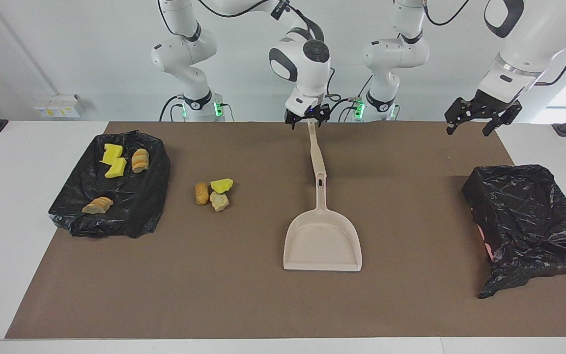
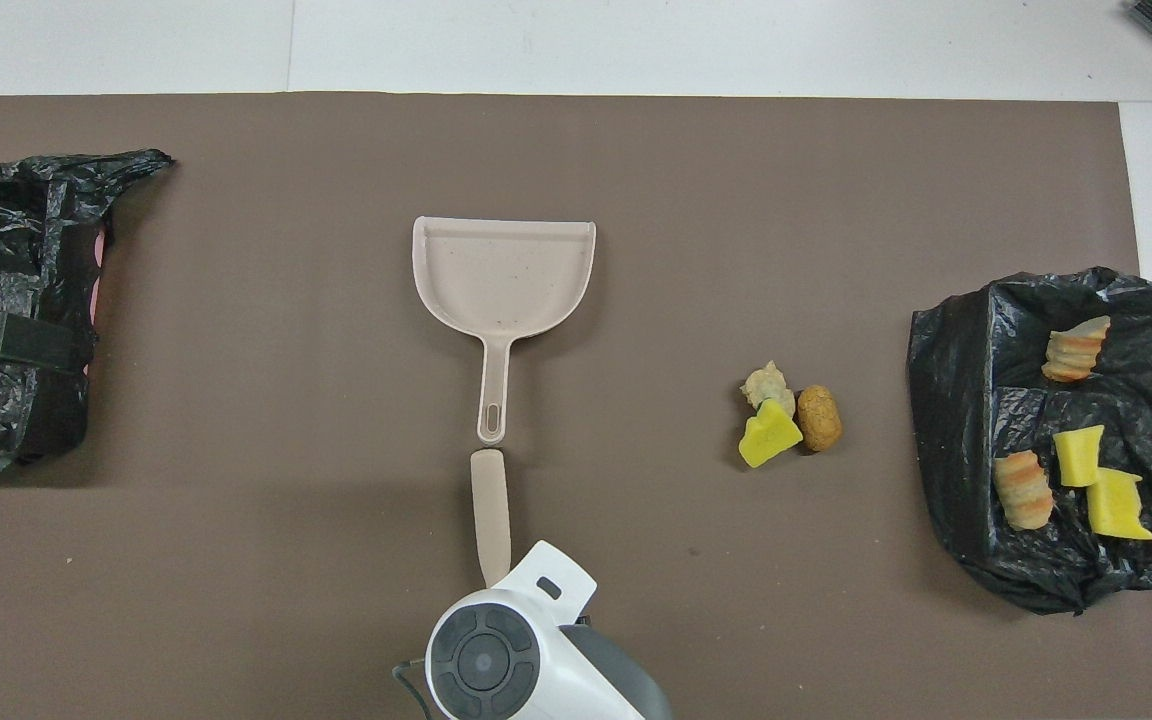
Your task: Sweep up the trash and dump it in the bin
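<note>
My right gripper (image 1: 307,118) hung open over the brush (image 1: 313,147), empty, at the end nearer the robots. The brush's long axis ran toward twelve o'clock in the overhead view, to the dustpan (image 1: 323,241). Three trash scraps (image 1: 214,192) lay at two o'clock, four more in the black-lined bin (image 1: 74,216). My left gripper (image 1: 480,117) waited open over the other black-lined bin.
</note>
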